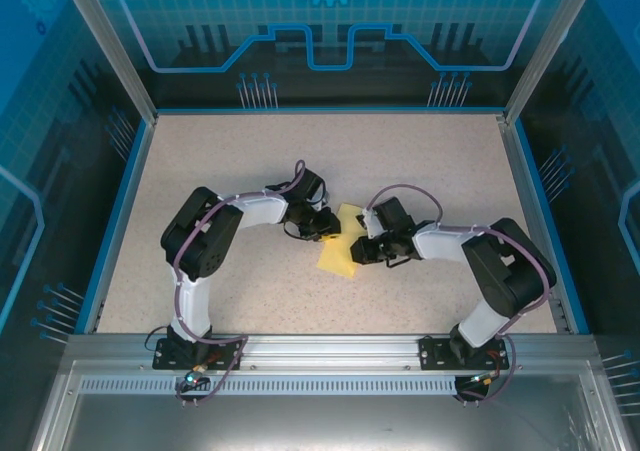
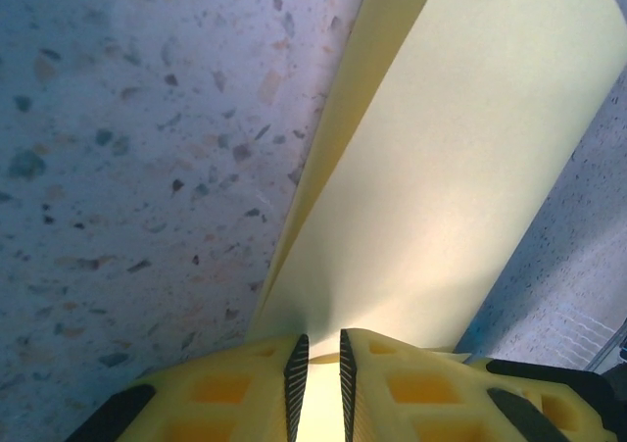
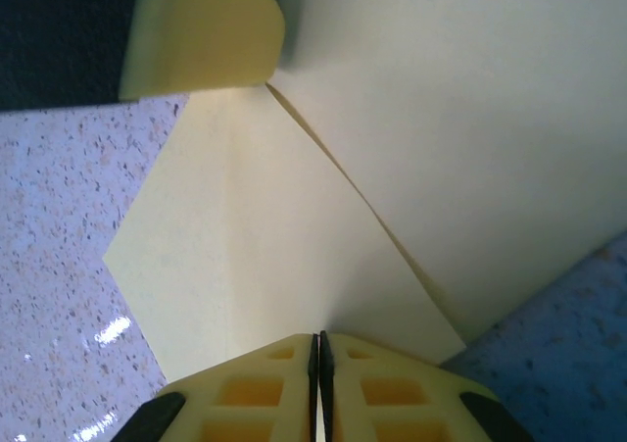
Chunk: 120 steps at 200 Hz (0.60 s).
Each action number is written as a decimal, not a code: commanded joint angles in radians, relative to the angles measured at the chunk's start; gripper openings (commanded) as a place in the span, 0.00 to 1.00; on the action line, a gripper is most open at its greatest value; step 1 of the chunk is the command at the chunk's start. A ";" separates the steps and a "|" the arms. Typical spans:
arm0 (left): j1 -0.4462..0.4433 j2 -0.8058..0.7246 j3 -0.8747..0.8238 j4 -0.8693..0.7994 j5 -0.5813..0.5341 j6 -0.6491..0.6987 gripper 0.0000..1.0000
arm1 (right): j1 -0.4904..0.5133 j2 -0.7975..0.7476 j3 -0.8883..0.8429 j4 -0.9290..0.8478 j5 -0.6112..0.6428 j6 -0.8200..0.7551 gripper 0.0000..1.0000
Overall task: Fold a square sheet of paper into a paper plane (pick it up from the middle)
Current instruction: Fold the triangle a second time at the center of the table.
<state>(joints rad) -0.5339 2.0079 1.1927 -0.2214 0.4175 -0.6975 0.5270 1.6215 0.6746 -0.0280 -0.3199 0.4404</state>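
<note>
At the left, the left claw (image 2: 323, 368) is nearly closed. Its yellow fingers (image 2: 235, 393) pinch one edge of the yellow paper sheet (image 2: 441, 168) in a narrow gap. From there the sheet stands up off the speckled tabletop (image 2: 147, 168), doubled along a fold on its left side. Seen from above, the sheet sits at the middle of the tabletop between the two claws, with one part lying flat and another part lifted. To the right, the right claw (image 3: 319, 364) is nearly closed on another edge of the sheet, and a crease runs away from its tips. A yellow pad (image 3: 201, 35) in the upper left of the right wrist view is probably the left claw's finger.
</note>
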 commanded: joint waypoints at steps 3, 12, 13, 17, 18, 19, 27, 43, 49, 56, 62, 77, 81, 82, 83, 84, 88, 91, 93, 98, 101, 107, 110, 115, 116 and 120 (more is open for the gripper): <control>0.023 0.081 -0.008 -0.078 -0.115 0.039 0.22 | -0.012 -0.040 -0.048 -0.101 0.030 -0.027 0.12; 0.024 0.086 -0.003 -0.079 -0.113 0.040 0.22 | -0.008 -0.052 -0.053 -0.105 0.022 -0.026 0.12; 0.025 0.086 -0.003 -0.079 -0.112 0.040 0.22 | -0.007 -0.055 -0.053 -0.105 0.021 -0.024 0.12; 0.024 0.087 -0.002 -0.082 -0.111 0.041 0.22 | -0.003 -0.061 -0.054 -0.107 0.017 -0.022 0.12; 0.024 0.087 -0.001 -0.082 -0.111 0.040 0.22 | 0.000 -0.063 -0.054 -0.107 0.016 -0.022 0.12; 0.023 0.088 0.000 -0.082 -0.110 0.041 0.22 | 0.000 -0.065 -0.055 -0.107 0.015 -0.022 0.12; 0.023 0.090 0.002 -0.084 -0.111 0.041 0.22 | 0.010 -0.080 -0.051 -0.110 0.016 -0.016 0.12; 0.023 0.092 0.005 -0.085 -0.108 0.041 0.22 | 0.040 -0.118 -0.034 -0.113 0.024 0.000 0.12; 0.023 0.092 0.006 -0.085 -0.106 0.041 0.22 | 0.050 -0.134 -0.027 -0.115 0.032 0.005 0.12; 0.023 0.092 0.006 -0.087 -0.106 0.042 0.22 | 0.067 -0.149 -0.014 -0.122 0.047 0.008 0.12; 0.022 0.092 0.008 -0.088 -0.105 0.042 0.22 | 0.078 -0.160 -0.005 -0.127 0.062 0.010 0.11; 0.022 0.091 0.009 -0.092 -0.103 0.047 0.22 | 0.104 -0.173 0.015 -0.126 0.077 0.016 0.11; 0.022 0.091 0.010 -0.093 -0.103 0.048 0.22 | 0.108 -0.171 0.019 -0.123 0.075 0.017 0.11; 0.022 0.092 0.010 -0.093 -0.103 0.049 0.22 | 0.110 -0.171 0.019 -0.123 0.076 0.019 0.11; 0.022 0.092 0.010 -0.094 -0.103 0.049 0.22 | 0.112 -0.171 0.021 -0.122 0.075 0.018 0.11; 0.023 0.092 0.009 -0.094 -0.103 0.049 0.22 | 0.113 -0.170 0.022 -0.121 0.075 0.018 0.11; 0.023 0.092 0.009 -0.094 -0.102 0.050 0.22 | 0.119 -0.165 0.025 -0.114 0.072 0.020 0.11; 0.024 0.091 0.009 -0.094 -0.102 0.050 0.22 | 0.125 -0.160 0.028 -0.110 0.071 0.022 0.11; 0.022 0.092 0.008 -0.094 -0.102 0.050 0.22 | 0.129 -0.155 0.031 -0.109 0.071 0.021 0.11; 0.023 0.092 0.008 -0.092 -0.101 0.050 0.22 | 0.136 -0.141 0.037 -0.106 0.070 0.024 0.11; 0.023 0.092 0.008 -0.092 -0.100 0.050 0.22 | 0.140 -0.131 0.038 -0.104 0.069 0.024 0.11; 0.024 0.092 0.008 -0.090 -0.099 0.050 0.22 | 0.145 -0.109 0.041 -0.097 0.066 0.026 0.11; 0.024 0.092 0.008 -0.090 -0.097 0.050 0.22 | 0.146 -0.101 0.042 -0.092 0.065 0.027 0.11; 0.024 0.092 0.006 -0.089 -0.096 0.049 0.22 | 0.151 -0.089 0.039 -0.083 0.064 0.031 0.11; 0.023 0.092 0.005 -0.089 -0.096 0.048 0.22 | 0.152 -0.085 0.040 -0.080 0.064 0.032 0.11; 0.023 0.092 0.007 -0.089 -0.095 0.049 0.22 | 0.152 -0.073 0.037 -0.073 0.061 0.034 0.11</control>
<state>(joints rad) -0.5316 2.0247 1.2205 -0.2356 0.4236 -0.6773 0.6559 1.4849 0.6968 -0.1150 -0.2638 0.4549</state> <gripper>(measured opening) 0.220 0.110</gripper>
